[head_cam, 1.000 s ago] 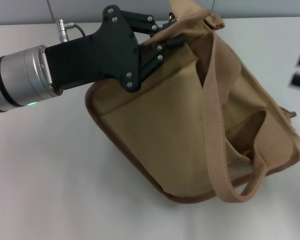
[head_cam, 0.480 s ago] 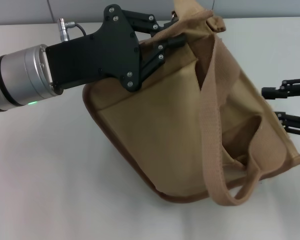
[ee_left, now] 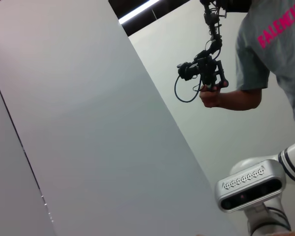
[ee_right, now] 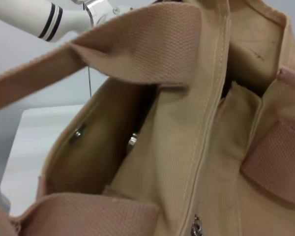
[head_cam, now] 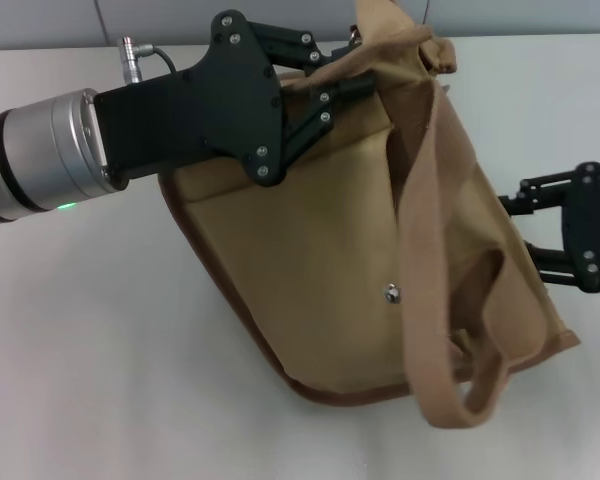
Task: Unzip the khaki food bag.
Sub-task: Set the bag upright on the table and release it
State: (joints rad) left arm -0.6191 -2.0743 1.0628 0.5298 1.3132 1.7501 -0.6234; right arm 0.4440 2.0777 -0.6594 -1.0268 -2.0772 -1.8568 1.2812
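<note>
1. Left gripper (head_cam: pixel 345 85) clamped on upper corner of khaki food bag (head_cam: pixel 320 250), holding it tilted over white table (head_cam: pixel 100 350)
2. Right gripper (head_cam: pixel 525 230) partly open, beside bag's right edge

The khaki food bag (head_cam: pixel 320 260) is tan with darker brown edge trim, held tilted over a white table (head_cam: pixel 90 370) between black grippers.
</note>
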